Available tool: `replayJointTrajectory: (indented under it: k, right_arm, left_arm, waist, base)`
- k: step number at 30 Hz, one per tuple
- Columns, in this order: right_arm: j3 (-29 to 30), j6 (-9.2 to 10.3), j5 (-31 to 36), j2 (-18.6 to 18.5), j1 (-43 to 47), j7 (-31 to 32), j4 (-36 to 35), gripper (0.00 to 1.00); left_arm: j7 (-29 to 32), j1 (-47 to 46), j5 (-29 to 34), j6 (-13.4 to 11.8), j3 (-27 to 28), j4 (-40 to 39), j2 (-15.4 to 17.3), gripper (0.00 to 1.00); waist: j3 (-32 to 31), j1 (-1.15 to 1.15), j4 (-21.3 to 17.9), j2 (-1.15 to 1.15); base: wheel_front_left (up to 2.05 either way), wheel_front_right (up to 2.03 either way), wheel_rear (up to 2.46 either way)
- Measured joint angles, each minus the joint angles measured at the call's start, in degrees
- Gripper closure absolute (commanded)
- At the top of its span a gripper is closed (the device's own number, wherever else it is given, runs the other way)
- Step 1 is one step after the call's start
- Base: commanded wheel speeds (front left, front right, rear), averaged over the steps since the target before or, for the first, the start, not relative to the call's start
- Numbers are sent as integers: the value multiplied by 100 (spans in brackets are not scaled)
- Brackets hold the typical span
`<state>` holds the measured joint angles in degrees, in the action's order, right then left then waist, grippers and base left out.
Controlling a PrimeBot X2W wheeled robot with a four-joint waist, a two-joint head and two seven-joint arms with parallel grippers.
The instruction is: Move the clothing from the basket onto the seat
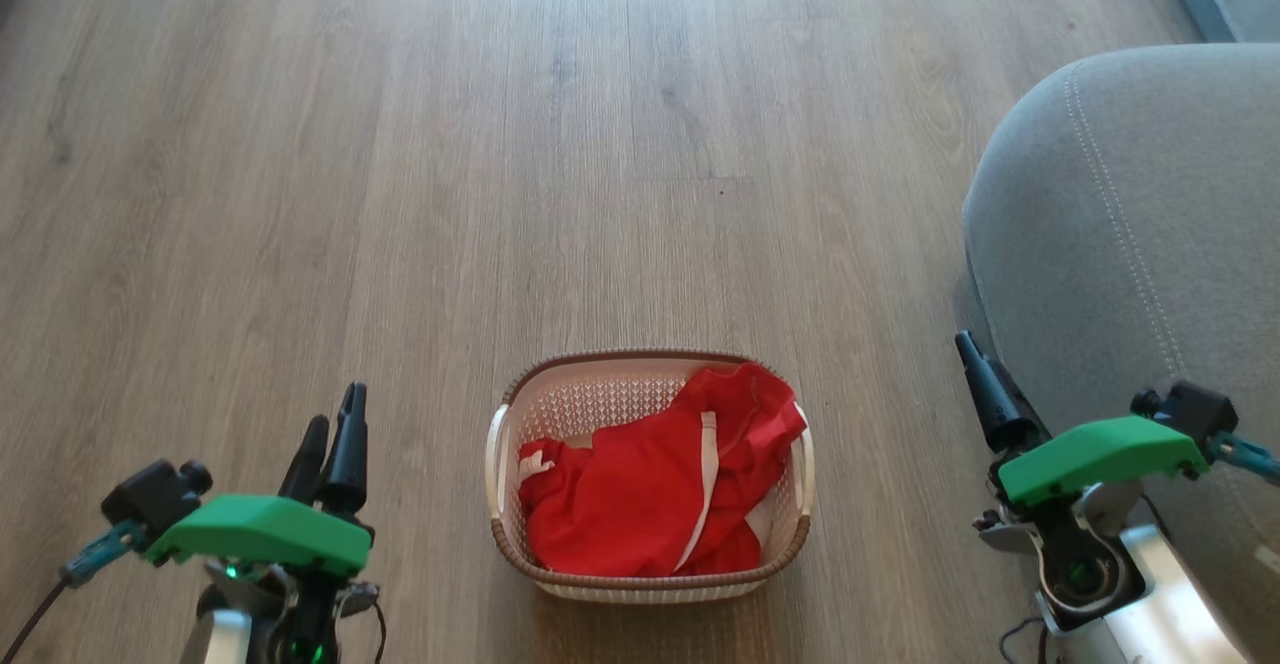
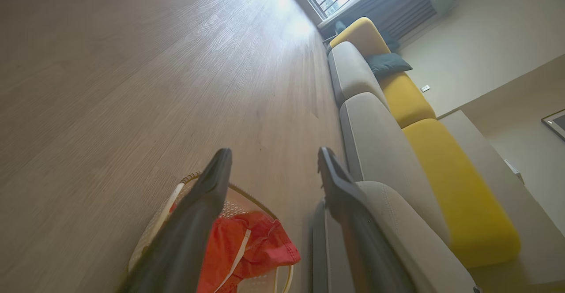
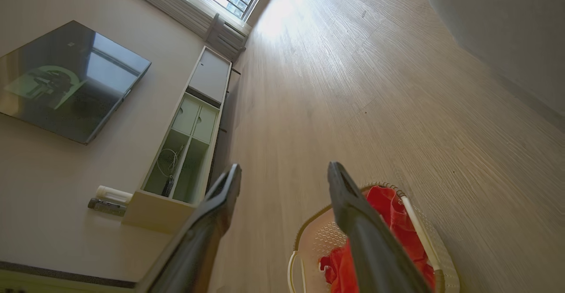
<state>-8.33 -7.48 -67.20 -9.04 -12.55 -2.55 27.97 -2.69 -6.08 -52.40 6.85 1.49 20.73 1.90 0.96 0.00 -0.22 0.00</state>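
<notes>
Left tool (image 2: 274, 150) and right tool (image 3: 285, 166) gape, flanking one basket (image 1: 580, 399).

1 basket (image 1: 590, 404), 1 clothing (image 1: 640, 494) heap, 1 seat (image 1: 1130, 244), 1 left hand (image 2: 276, 151), 1 right hand (image 3: 284, 166)

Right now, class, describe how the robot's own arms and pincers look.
The left pincer and right pincer each have two long, tapering black fingers. Behind each sits a bright green cover with a small black block at its outer side, carrying a teal plug. The right forearm is pale and glossy; a thin dark cable hangs from the left wrist.
</notes>
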Motion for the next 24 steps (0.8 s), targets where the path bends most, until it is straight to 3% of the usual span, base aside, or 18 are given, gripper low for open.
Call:
replayJointTrajectory:
  k: [24]
  right_arm:
    - [-470,0,1423,-257,-639,-407,469,0]
  left_arm:
    - [-398,-271,1862,-460,-415,-20,159,0]
  waist:
    - [67,0,6,0]
  base:
    - [0,0,0]
